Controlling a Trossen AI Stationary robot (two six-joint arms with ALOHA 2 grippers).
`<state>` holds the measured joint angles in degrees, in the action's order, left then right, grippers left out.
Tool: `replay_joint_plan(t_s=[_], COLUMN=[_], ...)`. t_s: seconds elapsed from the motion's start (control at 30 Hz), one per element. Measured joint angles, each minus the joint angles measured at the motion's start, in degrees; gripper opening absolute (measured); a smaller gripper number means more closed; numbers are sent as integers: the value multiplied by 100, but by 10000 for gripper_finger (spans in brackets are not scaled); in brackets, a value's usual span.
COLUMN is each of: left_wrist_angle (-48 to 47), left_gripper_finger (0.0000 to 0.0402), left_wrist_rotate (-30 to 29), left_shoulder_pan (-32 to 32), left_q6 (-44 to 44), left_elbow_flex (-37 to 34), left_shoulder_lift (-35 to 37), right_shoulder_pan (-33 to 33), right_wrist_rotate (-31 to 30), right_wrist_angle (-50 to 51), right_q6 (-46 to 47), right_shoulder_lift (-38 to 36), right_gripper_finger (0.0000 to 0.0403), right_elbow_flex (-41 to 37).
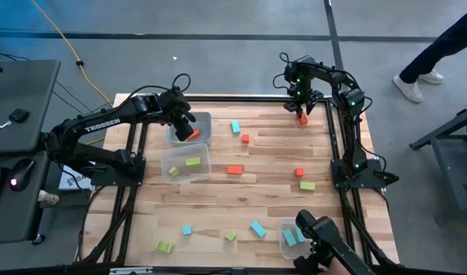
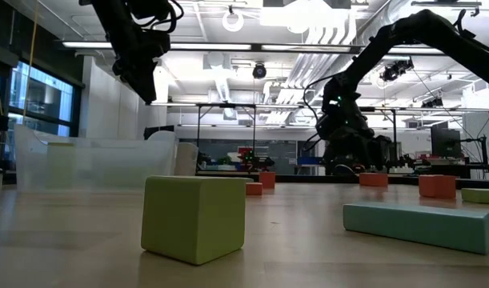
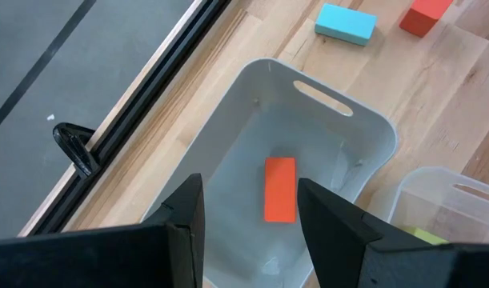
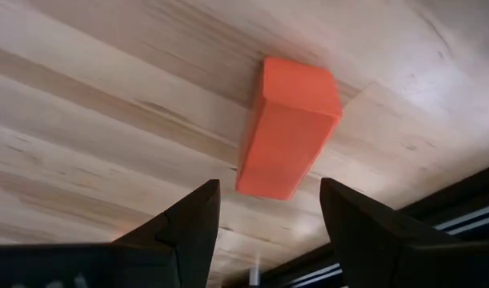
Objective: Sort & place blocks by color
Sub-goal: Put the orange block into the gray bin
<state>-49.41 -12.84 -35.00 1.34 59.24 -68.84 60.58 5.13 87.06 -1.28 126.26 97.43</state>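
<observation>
The right gripper (image 4: 264,220), open and empty, hovers over a red bar (image 4: 290,126) at the table's far right edge; the bar's long axis runs between the fingers.

Lighting even and bright. In the low view, ceiling strips (image 2: 228,48) glare white and both arms read as dark silhouettes. The green cube (image 2: 194,218) nearest the lens is slightly soft, with a faint shadow beneath. Below the right gripper (image 4: 268,210), a red bar (image 4: 288,128) is sharp, its shadow soft on sheened wood.
</observation>
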Motion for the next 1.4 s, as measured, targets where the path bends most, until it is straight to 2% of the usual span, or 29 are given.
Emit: replay_joint_plan(t_s=[0.37,0.87,1.0,1.27,1.4], left_wrist_angle=[0,0,0,-2,0], left_gripper_finger=[133,133,133,133,133], left_wrist_rotate=[2,2,2,4,2], left_shoulder_pan=[0,-2,-2,0,-2], left_q6=[0,0,-2,-2,-2], left_elbow_flex=[0,-2,-2,-2,-1], left_shoulder_lift=[0,0,0,0,0], right_shoulder_pan=[0,-15,-32,-63,-43], right_wrist_rotate=[2,-32,-29,70,68], right_wrist_angle=[-242,-126,289,283,264], right_q6=[392,383,250,-30,-475], right_shoulder_lift=[0,35,35,35,35], right_gripper_finger=[205,205,205,205,205], right_elbow_flex=[0,45,439,1701,2186])
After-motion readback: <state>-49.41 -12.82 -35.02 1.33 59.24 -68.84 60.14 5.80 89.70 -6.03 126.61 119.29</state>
